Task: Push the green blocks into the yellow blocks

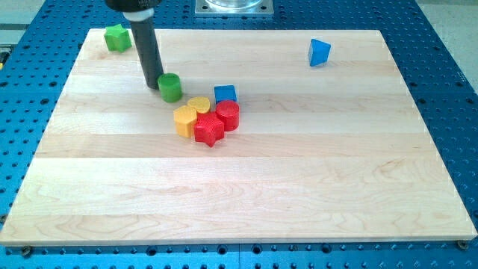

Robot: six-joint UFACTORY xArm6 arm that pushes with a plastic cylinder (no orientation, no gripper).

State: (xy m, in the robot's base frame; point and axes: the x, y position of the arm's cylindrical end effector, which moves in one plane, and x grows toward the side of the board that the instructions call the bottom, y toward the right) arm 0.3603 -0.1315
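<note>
A green cylinder (170,87) stands left of centre on the wooden board (239,194). My tip (152,84) touches its left side. Just to the cylinder's lower right lie a yellow heart (198,104) and a yellow hexagonal block (185,119), a small gap away from the cylinder. A green star-shaped block (117,37) sits near the board's top left corner, far from the yellow blocks.
A red star block (209,129) and a red cylinder (228,115) press against the yellow blocks on their right. A blue cube (225,94) sits just above the red cylinder. A blue triangular block (319,52) lies at the top right.
</note>
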